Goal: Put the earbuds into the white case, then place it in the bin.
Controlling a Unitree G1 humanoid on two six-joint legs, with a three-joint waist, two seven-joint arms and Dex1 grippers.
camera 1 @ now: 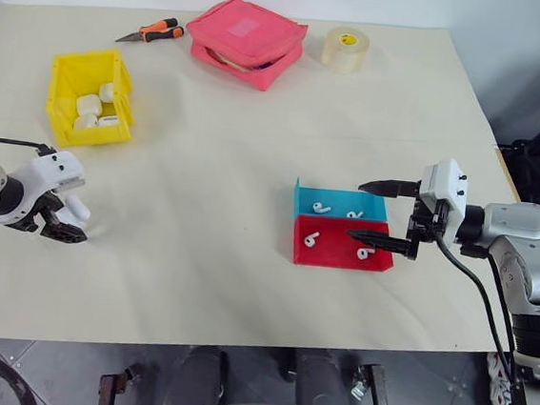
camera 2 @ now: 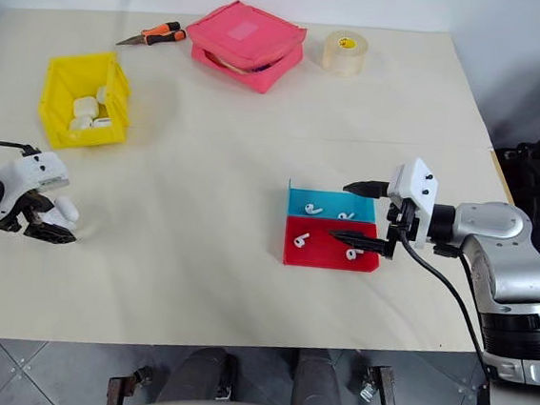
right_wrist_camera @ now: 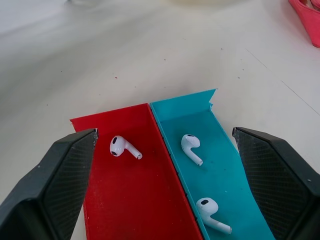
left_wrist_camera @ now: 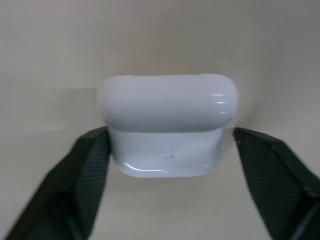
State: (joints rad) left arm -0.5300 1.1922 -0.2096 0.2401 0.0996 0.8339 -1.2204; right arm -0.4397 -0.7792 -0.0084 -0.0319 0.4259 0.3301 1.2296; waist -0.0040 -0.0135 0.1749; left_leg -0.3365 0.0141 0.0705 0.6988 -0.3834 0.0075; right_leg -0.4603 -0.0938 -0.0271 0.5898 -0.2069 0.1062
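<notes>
The white case [left_wrist_camera: 167, 125] stands lid shut on the table at the left [camera 1: 77, 210]. My left gripper [camera 1: 65, 217] points down over it, one black finger [left_wrist_camera: 85, 170] pressed on each side. Several tiny white earbuds lie in two shallow trays near the middle right: some in the blue tray [camera 1: 377, 206], such as one earbud [right_wrist_camera: 191, 146], and others in the red tray [camera 1: 334, 255], such as one [right_wrist_camera: 121, 146]. My right gripper [camera 1: 357, 209] hovers open over these trays with nothing between its fingers. The yellow bin [camera 1: 67, 73] stands at the far left with white cases [camera 1: 89, 107] inside.
A pink zip pouch [camera 1: 245, 39], a roll of clear tape [camera 1: 346, 49] and orange-handled pliers [camera 1: 157, 30] lie along the far edge. The table's front edge runs just below both arms.
</notes>
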